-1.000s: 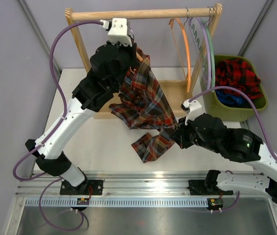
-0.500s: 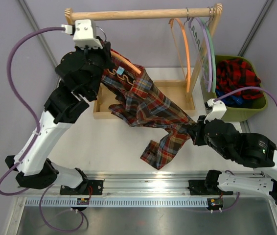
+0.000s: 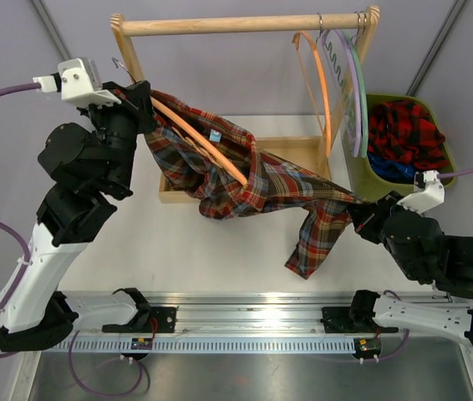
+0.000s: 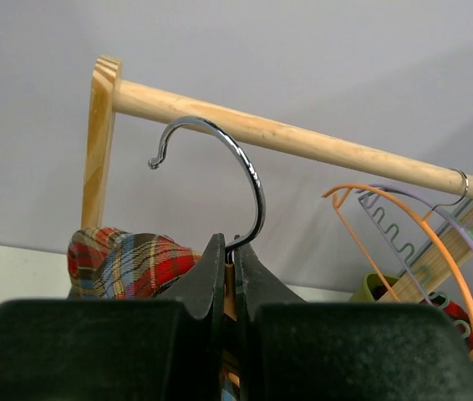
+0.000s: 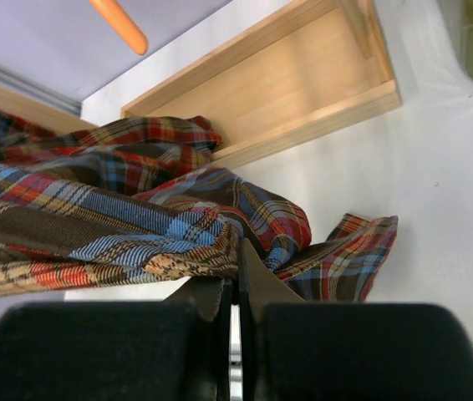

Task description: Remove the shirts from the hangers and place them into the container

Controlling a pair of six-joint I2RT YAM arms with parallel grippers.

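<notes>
Over the table [image 3: 178, 251], the tartan shirt [image 3: 261, 180] is being held stretched between two tools.
One red shirt [image 3: 404, 125] is lying in the container [image 3: 448, 165]; the stretched one is being kept on its orange hanger [image 3: 199, 140]. Closed grips are being shown by wrist and top views: left tool [image 4: 230, 251] on that hanger's neck, right tool [image 5: 236, 251] on cloth.

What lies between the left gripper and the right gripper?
The top view shows the brown, navy and orange-red tartan shirt, on the orange plastic hanger in the left gripper, stretched to the right gripper.
</notes>
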